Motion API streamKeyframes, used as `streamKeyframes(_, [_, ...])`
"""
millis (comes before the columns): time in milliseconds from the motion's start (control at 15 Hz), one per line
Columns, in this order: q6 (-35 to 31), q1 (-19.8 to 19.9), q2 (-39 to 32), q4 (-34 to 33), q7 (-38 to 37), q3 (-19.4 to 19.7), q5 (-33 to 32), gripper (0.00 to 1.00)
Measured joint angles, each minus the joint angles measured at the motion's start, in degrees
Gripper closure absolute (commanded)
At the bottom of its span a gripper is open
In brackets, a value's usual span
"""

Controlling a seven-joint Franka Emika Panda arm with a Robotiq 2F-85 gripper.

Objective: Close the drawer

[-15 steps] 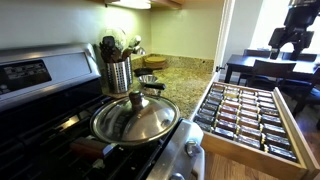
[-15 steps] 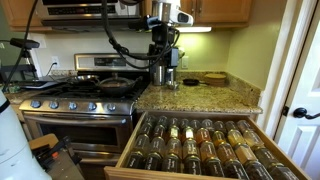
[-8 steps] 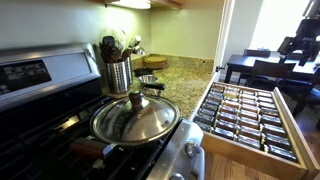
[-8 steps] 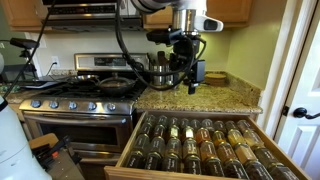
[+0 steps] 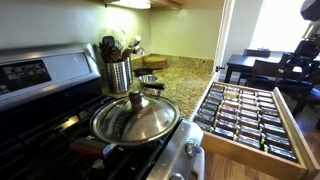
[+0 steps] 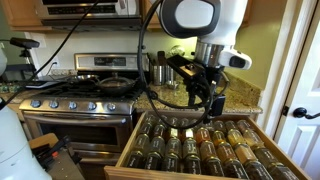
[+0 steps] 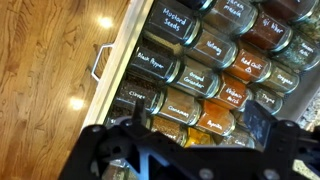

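Note:
The drawer (image 6: 129,148) stands pulled out below the granite counter, its tiers filled with rows of spice jars (image 6: 195,145). It also shows in an exterior view (image 5: 245,152). In the wrist view I see its pale front panel (image 7: 128,45) with a metal handle (image 7: 100,62) and labelled jars (image 7: 200,75). My gripper (image 6: 205,95) hangs open and empty a little above the jars, over the back half of the drawer. Its two dark fingers frame the jars in the wrist view (image 7: 195,125). It touches nothing. In an exterior view it is a dark shape at the right edge (image 5: 298,60).
A steel stove (image 6: 75,100) stands next to the drawer, with a lidded pan (image 5: 135,118) on a burner. A utensil crock (image 5: 118,72) and bowls sit on the granite counter (image 6: 190,98). A wooden floor (image 7: 50,60) lies in front of the drawer. A white door (image 6: 300,80) is beside it.
The arm has moved across over the open drawer and come lower. The drawer has not moved.

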State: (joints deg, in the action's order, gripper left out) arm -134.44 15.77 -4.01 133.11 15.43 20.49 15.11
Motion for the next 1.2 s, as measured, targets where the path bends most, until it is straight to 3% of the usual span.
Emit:
streamKeyframes(667, [-2.46, 0.54, -3.92, -1.86, 0.25, -1.38, 2.29, 0.0])
streamKeyframes(933, [-4.99, 3.04, -8.67, -2.12, 1.54, -2.38, 8.33, 0.0])
streamKeyframes(1200, [-5.05, 6.17, -14.32, -3.62, 1.39, -2.65, 9.49, 0.0])
